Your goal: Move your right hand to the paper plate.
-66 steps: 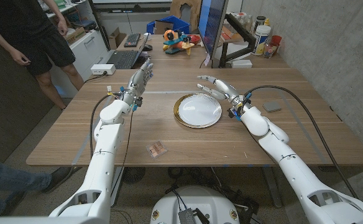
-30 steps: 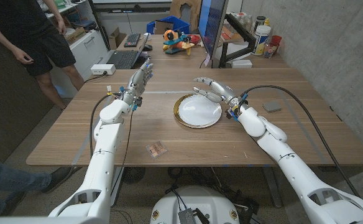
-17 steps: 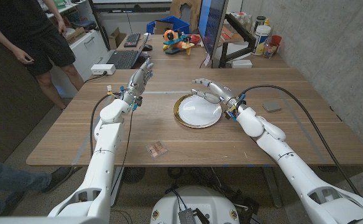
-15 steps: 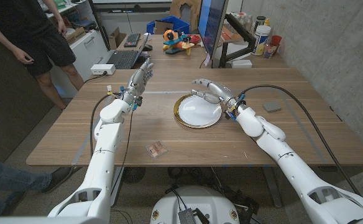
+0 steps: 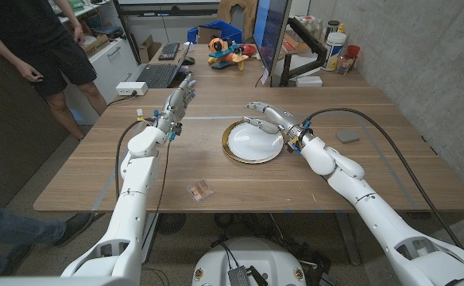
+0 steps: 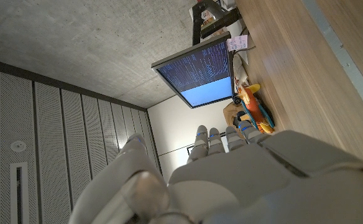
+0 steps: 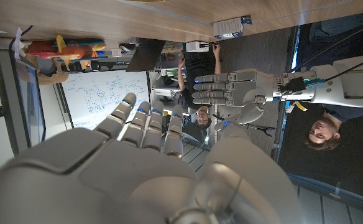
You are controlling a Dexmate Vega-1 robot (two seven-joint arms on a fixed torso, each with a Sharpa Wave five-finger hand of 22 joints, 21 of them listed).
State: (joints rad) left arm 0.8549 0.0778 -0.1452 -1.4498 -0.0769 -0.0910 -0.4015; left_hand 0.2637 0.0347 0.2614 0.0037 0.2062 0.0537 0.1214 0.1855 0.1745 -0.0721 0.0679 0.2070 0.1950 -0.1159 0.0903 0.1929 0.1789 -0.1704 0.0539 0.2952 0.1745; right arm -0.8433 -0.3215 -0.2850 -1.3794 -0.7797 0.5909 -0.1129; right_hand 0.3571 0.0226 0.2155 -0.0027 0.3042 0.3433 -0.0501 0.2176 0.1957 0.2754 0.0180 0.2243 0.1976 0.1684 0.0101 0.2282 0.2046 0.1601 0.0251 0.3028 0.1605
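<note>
Since the earliest frame the right hand (image 5: pixel 268 116) has moved in toward the robot's left, from beside the paper plate (image 5: pixel 253 142) to over its far right rim, fingers spread and holding nothing. The white, gold-rimmed plate lies near the middle of the wooden counter (image 5: pixel 375 171), with a small brown patterned tile (image 5: pixel 199 190) nearer the front edge and a small grey pad (image 5: pixel 347 136) well off to the right. The left hand (image 5: pixel 177 102) stands raised over the far left part of the counter, fingers straight and slightly apart, gripping nothing, and shows in the right wrist view too (image 7: pixel 231 88).
</note>
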